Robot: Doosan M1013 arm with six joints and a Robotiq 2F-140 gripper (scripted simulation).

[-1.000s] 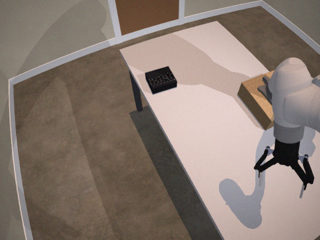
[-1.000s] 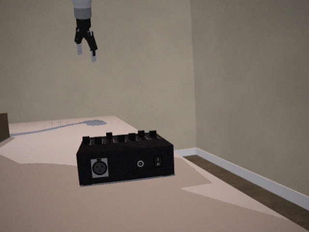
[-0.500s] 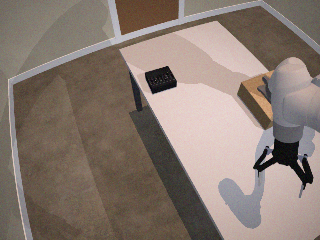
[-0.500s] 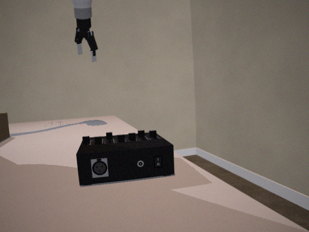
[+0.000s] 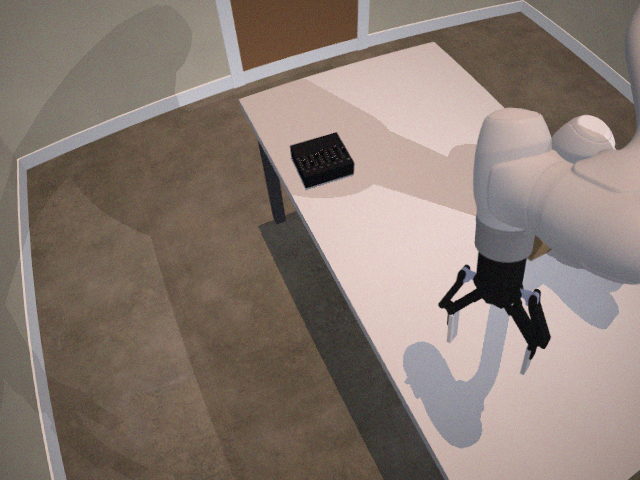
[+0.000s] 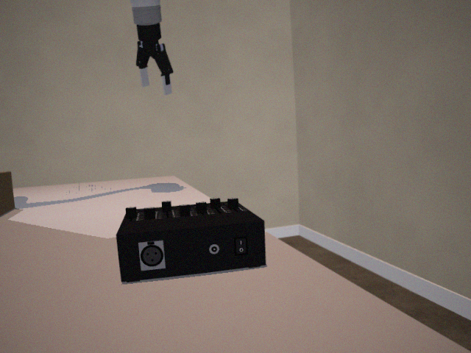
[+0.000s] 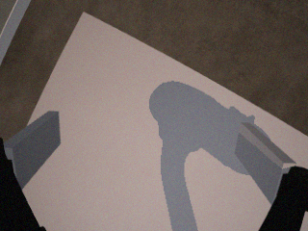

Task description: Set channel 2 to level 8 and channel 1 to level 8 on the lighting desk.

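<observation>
Top view, left to right: brown carpet floor fills the left half, a brown door sits at upper centre, and the pale table runs diagonally through the middle to the lower right. The lighting desk, a small black box, sits on the table near its upper-left edge, in shadow. Well apart from it, at right, my white arm comes in from the frame edge, with my gripper in the lower right of the frame, hanging above the table. Fingers spread all the way, nothing between them, touching nothing. My shadow falls on the table below.

Exterior view: my gripper hangs in the upper left of the frame, high above the table, jaws apart, empty. The lighting desk is at centre, back panel toward the camera, fader knobs poking up along the top at uneven positions. Can't read channel numbers or levels from here.

Wrist view: one grey fingertip at left, the other at right, wide apart, only table and shadow between them. Lighting desk not in this view.
</observation>
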